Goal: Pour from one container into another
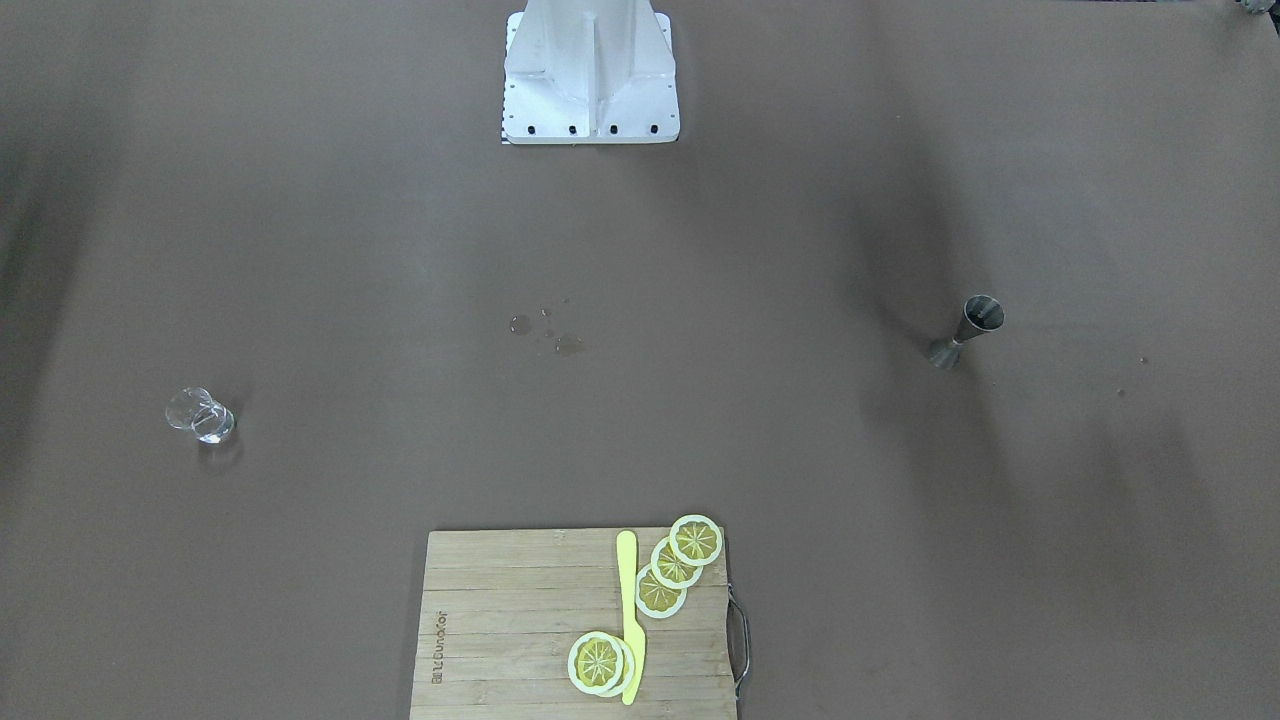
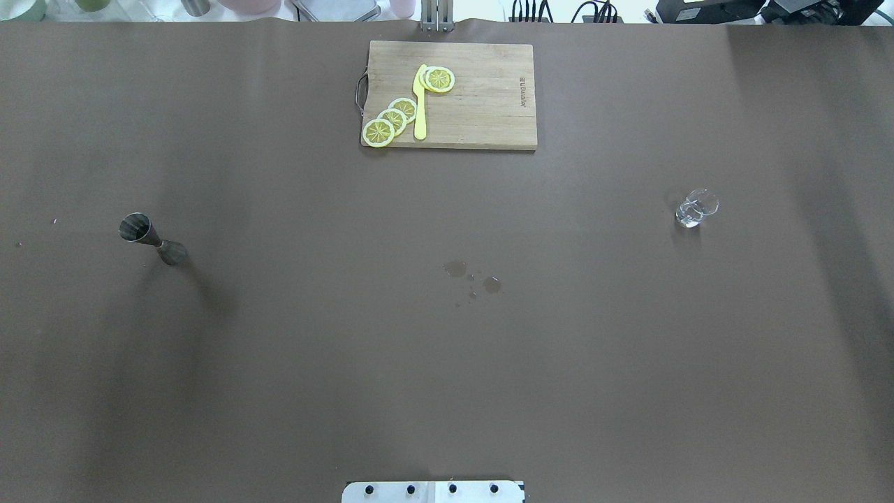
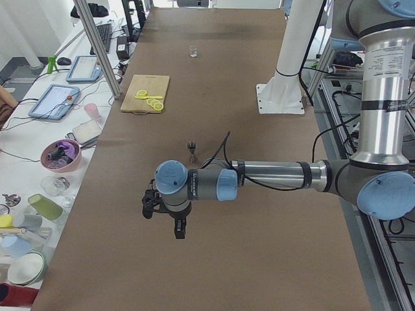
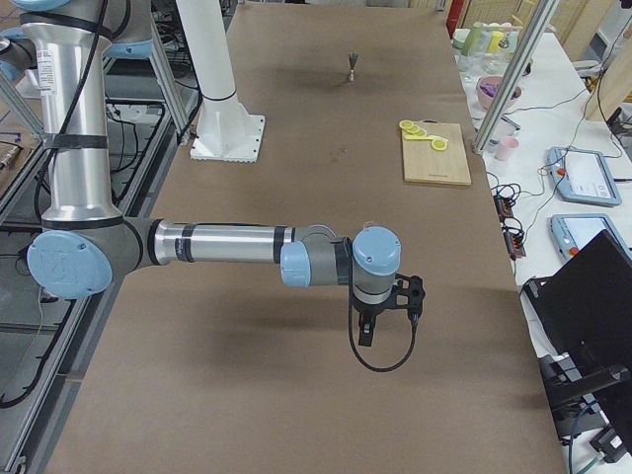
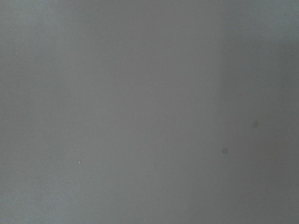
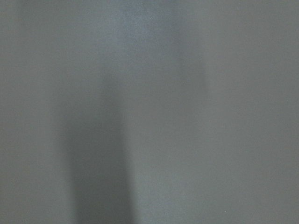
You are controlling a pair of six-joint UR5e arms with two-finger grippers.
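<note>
Two containers stand upright on the tabletop (image 2: 447, 363), metal measuring cup (image 2: 152, 239) nearer the left claw (image 3: 178, 227), glass (image 2: 696, 208) nearer the right claw (image 4: 363, 334), both claws hanging well clear, apart or together I cannot tell.

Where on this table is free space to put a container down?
Bare table lies between the jigger and the spilled drops, and between the drops and the glass. Crowded: the half of the cutting board with lemon slices and knife.
</note>
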